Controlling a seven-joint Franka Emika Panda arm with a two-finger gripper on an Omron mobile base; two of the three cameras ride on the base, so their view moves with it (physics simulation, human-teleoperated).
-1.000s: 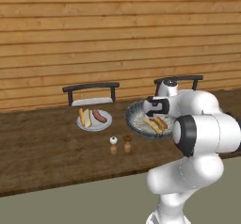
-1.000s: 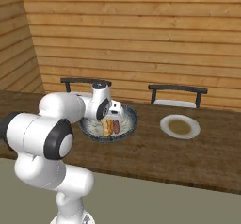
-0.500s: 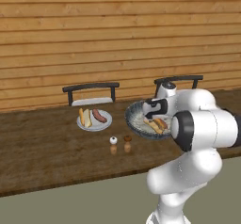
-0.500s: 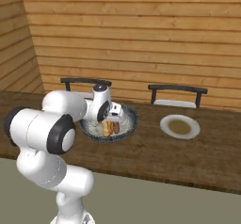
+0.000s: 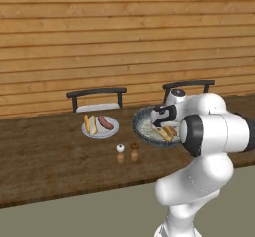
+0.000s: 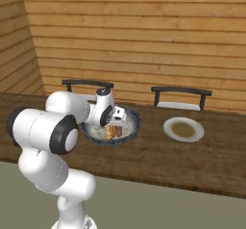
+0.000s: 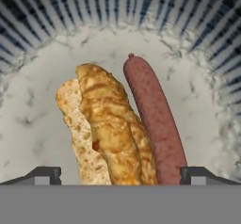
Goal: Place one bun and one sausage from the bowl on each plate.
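Observation:
The wide dark-rimmed bowl [image 5: 139,119] [image 6: 134,120] [image 7: 47,11] holds a golden bun [image 7: 110,129] and a red-brown sausage [image 7: 155,115] lying side by side. My gripper [image 5: 160,123] [image 6: 115,123] [image 7: 121,176] hangs open low inside the bowl, and both pieces lie below its fingertips [image 7: 44,175]. On the left plate [image 5: 99,135] lie a bun [image 5: 89,124] and a sausage [image 5: 105,122]. The right plate [image 6: 168,127] has no food on it.
A white and a brown shaker [image 5: 120,149] [image 5: 134,147] stand in front of the left plate and the bowl. Two dark chairs [image 5: 96,92] [image 6: 181,91] stand behind the wooden counter [image 5: 45,156], against the plank wall.
The hand has sunk a little further into the bowl, toward the bun and sausage. Its jaws have stayed wide apart.

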